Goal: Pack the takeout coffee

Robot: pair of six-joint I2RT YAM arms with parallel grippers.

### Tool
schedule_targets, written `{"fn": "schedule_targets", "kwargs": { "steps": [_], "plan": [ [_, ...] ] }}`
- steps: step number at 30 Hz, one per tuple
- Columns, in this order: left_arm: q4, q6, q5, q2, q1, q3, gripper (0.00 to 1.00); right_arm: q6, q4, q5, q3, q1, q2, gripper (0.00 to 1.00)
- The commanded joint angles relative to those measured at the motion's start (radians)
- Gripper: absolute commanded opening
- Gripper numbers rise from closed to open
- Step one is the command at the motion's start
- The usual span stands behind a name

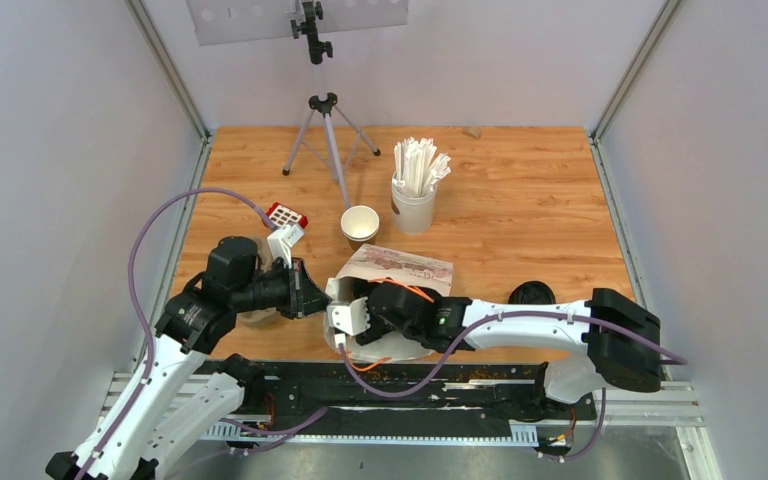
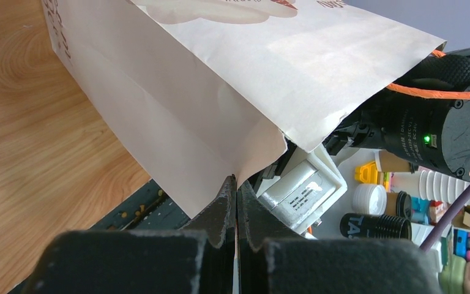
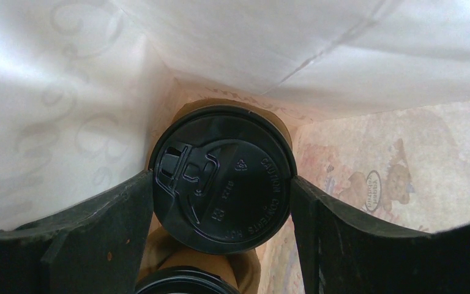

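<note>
Status: left gripper (image 2: pixel 237 184) pinched flat on mouth edge of bag (image 2: pixel 220 92), jaws closed with only paper between. Right gripper (image 3: pixel 221 184) inside bag, spread wide, fingers (image 3: pixel 116 220) pressed against both sides of cup (image 3: pixel 232 153) at its black lid, holding it. Cup deep in bag, lid facing wrist camera. Second cup (image 3: pixel 186 286) just below, also in bag, only lid rim showing. On table (image 1: pixel 520 200) behind bag: open cup (image 1: pixel 360 225), straw cup (image 1: pixel 413 205) beside it. Black lids (image 1: pixel 531 293) right of bag.
</note>
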State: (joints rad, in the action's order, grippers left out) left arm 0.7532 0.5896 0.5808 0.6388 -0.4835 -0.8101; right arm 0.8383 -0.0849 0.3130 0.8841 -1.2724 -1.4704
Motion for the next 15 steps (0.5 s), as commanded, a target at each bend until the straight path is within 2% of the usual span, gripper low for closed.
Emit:
{"fn": "schedule_targets", "kwargs": {
  "steps": [1,15],
  "plan": [
    [-0.087,0.035,0.088,-0.003,-0.009,-0.007,0.00,-0.031,-0.002,0.028,0.022,0.021,-0.028,0.69],
    [-0.096,0.036,0.089,0.004,-0.009,-0.008,0.00,-0.015,-0.017,0.004,0.051,0.030,0.005,0.81]
  ]
}}
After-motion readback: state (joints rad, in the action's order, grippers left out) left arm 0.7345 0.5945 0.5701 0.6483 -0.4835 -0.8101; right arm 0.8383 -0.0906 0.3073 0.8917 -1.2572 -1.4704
